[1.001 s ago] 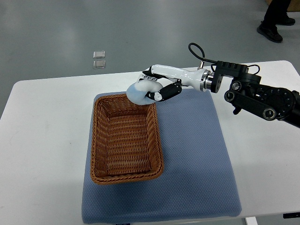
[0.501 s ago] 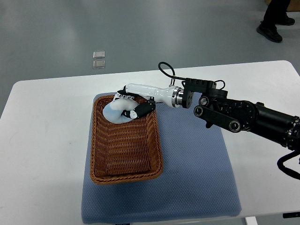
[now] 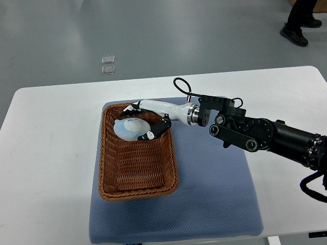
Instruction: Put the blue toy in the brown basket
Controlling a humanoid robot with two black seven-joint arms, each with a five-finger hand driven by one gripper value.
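The right hand (image 3: 148,122) reaches over the far end of the brown basket (image 3: 137,151), its fingers (image 3: 153,131) spread open around the blue toy (image 3: 131,128), which sits low inside the basket's far end. This looks like the release step: the fingers have spread to let the toy rest on the wicker floor, and next need to lift clear of the far rim.

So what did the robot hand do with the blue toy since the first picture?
The right hand carried the blue toy leftward, from above the brown basket's far right corner to inside its far end. Its fingers now look looser, though they still touch the toy. The basket and blue mat stayed put.
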